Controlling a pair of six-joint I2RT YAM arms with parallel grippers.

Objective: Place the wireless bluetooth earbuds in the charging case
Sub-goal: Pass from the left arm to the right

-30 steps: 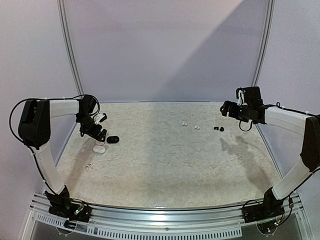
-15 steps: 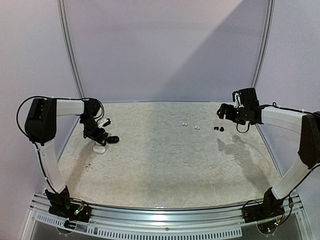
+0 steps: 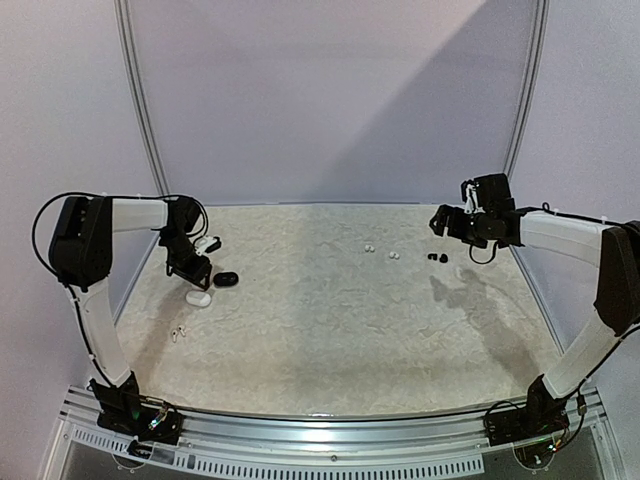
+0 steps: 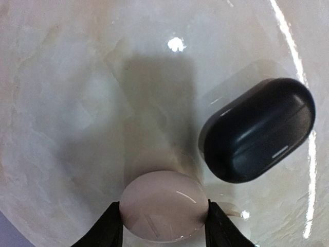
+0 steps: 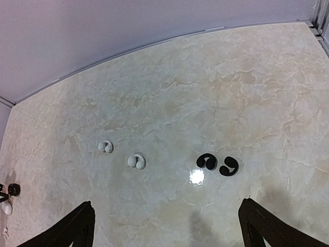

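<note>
Left tool (image 4: 163,222) is down at the desk (image 3: 330,340), its two fingers (image 4: 110,229) drawn in against opposite sides of the pale pink charging case (image 4: 163,203). In the left wrist view both pads touch the shell, so the tool has this case pinched between partly closed jaws. The pink case is a smooth oval pebble with its lid shut, and it rests flat on the desk. It lies just beside the black charging case (image 4: 257,129), on that case's near-left as the top camera sees it, with a narrow strip of desk between the two. The black charging case is also shut and lies at a slant, with a short glint on its shell.

Right tool (image 5: 169,231) hangs above the desk far to the right of the black charging case. Its jaws are spread wide and it holds nothing.

The black earbuds (image 5: 207,161) lie well to the right of the black charging case, side by side and slightly apart. The white earbuds (image 5: 136,161) lie between the black charging case and the black earbuds, nearer the earbuds, and are also a little apart from each other. All four buds rest loose on the desk. A further tiny white pair (image 3: 179,333) lies on the near-left of the black charging case, too small to make out in detail.
</note>
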